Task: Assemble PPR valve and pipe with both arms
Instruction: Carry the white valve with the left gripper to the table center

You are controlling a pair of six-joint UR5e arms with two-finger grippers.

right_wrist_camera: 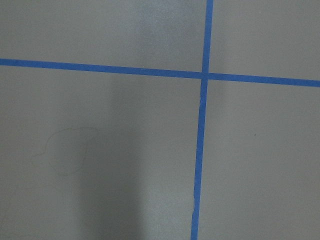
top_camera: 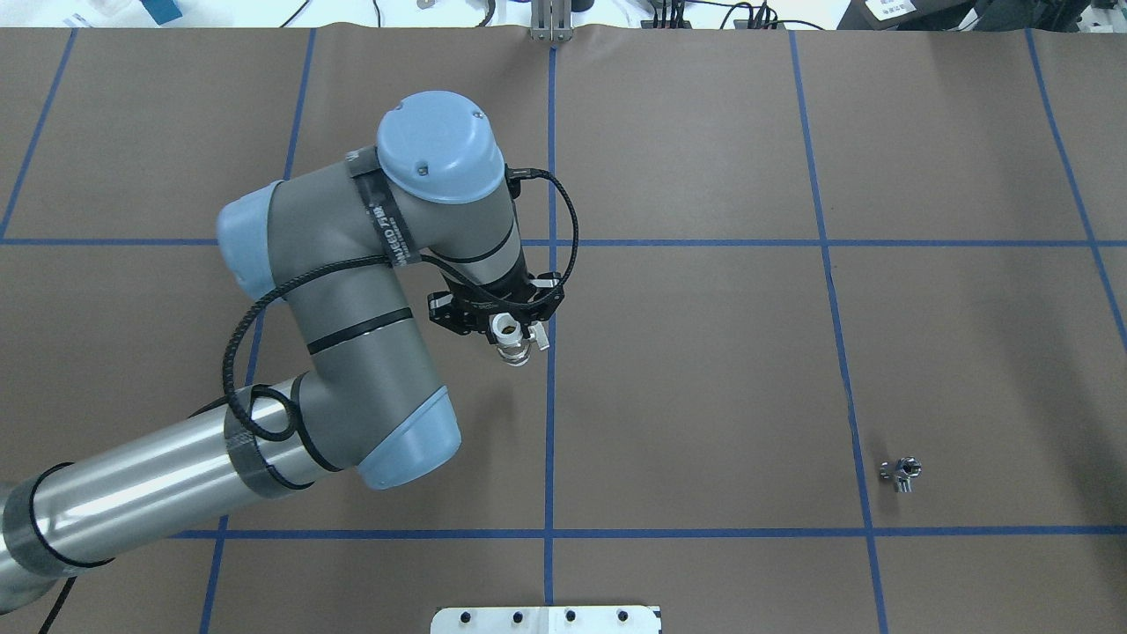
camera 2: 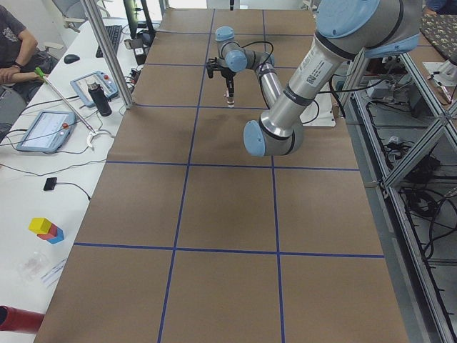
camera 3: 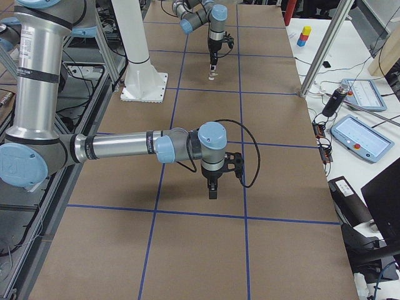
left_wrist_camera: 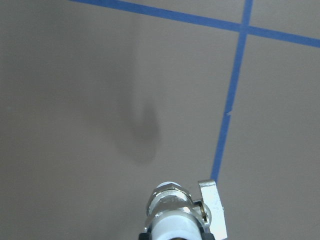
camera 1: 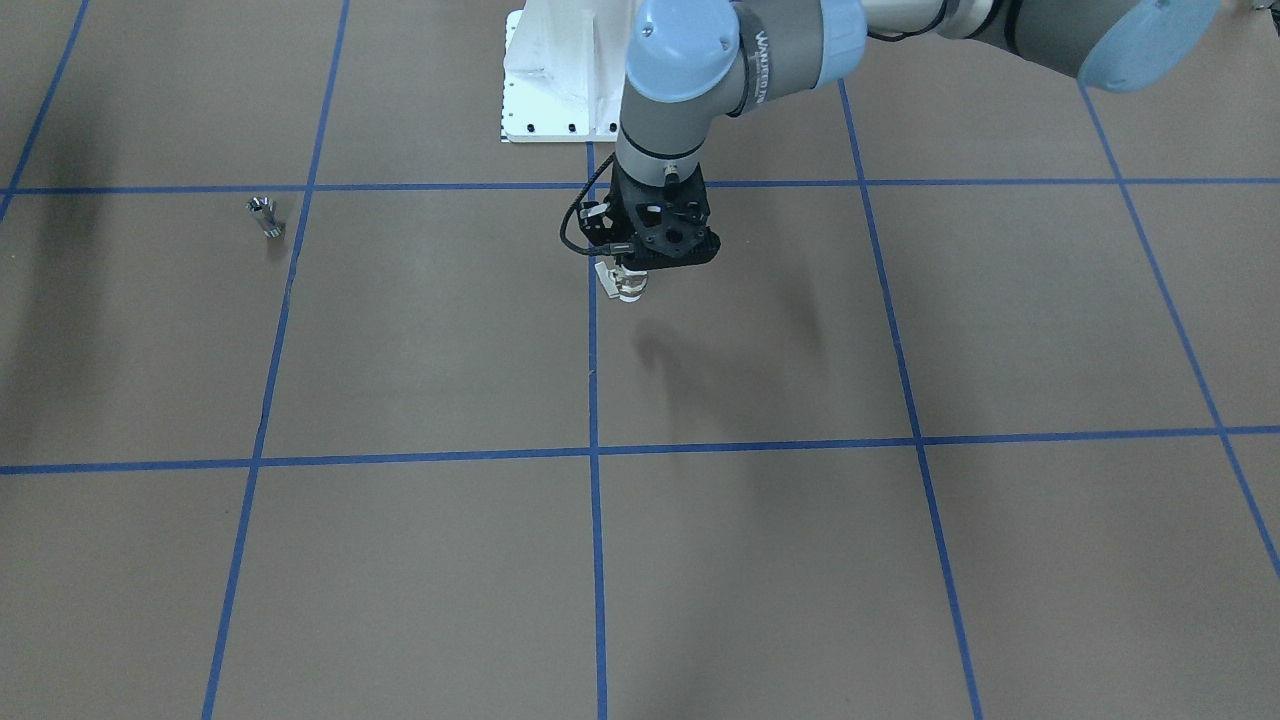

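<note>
My left gripper (top_camera: 504, 328) points down near the centre of the overhead view, its two fingers closed on the valve (camera 1: 628, 284). The valve hangs upright under the gripper: a white end is clamped between the fingers, the silvery metal middle is below that, and another white end is lowest. In the left wrist view the valve sits at the bottom edge, right of centre, with its small flat handle (left_wrist_camera: 212, 206) sticking out to the right. Its dark shadow (left_wrist_camera: 145, 135) falls on the table higher in that frame, apart from the valve.

My right gripper (camera 3: 212, 192) shows only in the right side view, at the centre of the frame. It points straight down above the table. I cannot tell from that view whether its fingers are open or closed. The right wrist view shows only bare table and crossing blue tape.

The pipe (top_camera: 902, 473), a tiny shiny metal stub, lies on the table in the lower right of the overhead view, just right of a blue tape line. In the front-facing view it sits in the upper left. It is well apart from the valve, and nothing touches it.

The table (camera 1: 800, 560) is brown, marked into large squares by blue tape lines (camera 1: 596, 560). The white base (camera 1: 555, 85) stands at the top centre of the front-facing view.
</note>
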